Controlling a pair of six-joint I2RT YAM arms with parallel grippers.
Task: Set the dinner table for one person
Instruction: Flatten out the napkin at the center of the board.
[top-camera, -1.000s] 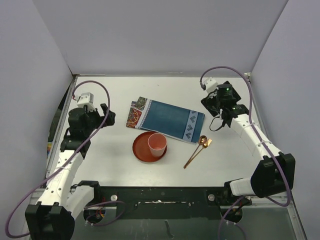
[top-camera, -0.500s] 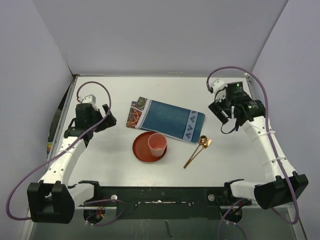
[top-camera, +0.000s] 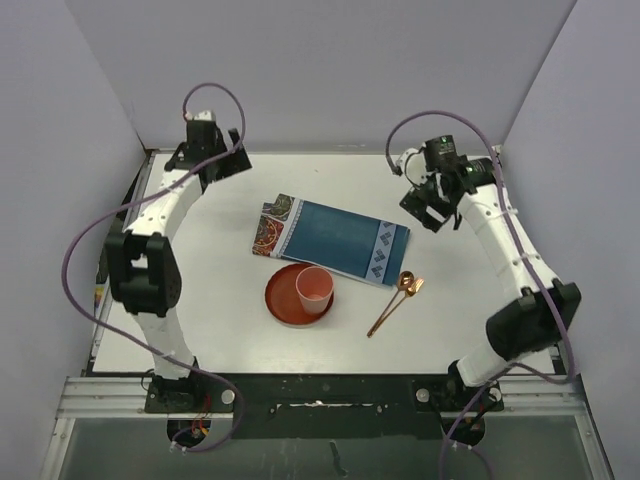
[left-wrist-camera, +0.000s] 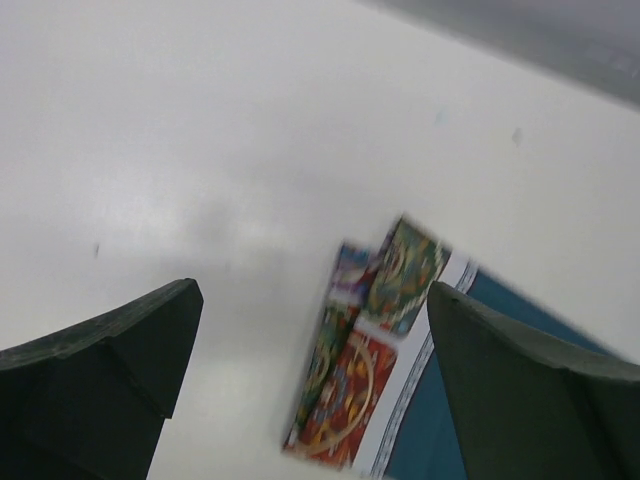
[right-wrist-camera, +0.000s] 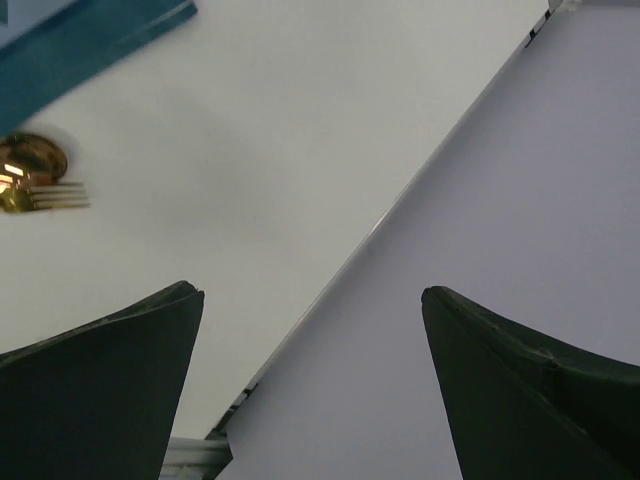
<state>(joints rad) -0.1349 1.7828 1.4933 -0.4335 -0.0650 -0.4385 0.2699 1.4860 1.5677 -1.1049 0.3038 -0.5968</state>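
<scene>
The white dinner table holds a teal placemat with patterned ends, lying slantwise at the middle. In front of it is a red-brown plate with a pink cup standing on it. A copper spoon and fork lie together to the plate's right. My left gripper is open and empty at the far back left, above the table; its view shows the placemat's patterned end. My right gripper is open and empty, beyond the placemat's right end; its view shows the spoon and fork tips.
Grey walls enclose the table on the left, back and right. The table's metal edge runs close along the right wall. Both arms reach far toward the back of the table.
The left arm has swung from the left side to the far back left corner. The right gripper has turned but barely moved. Nothing on the table has moved.
</scene>
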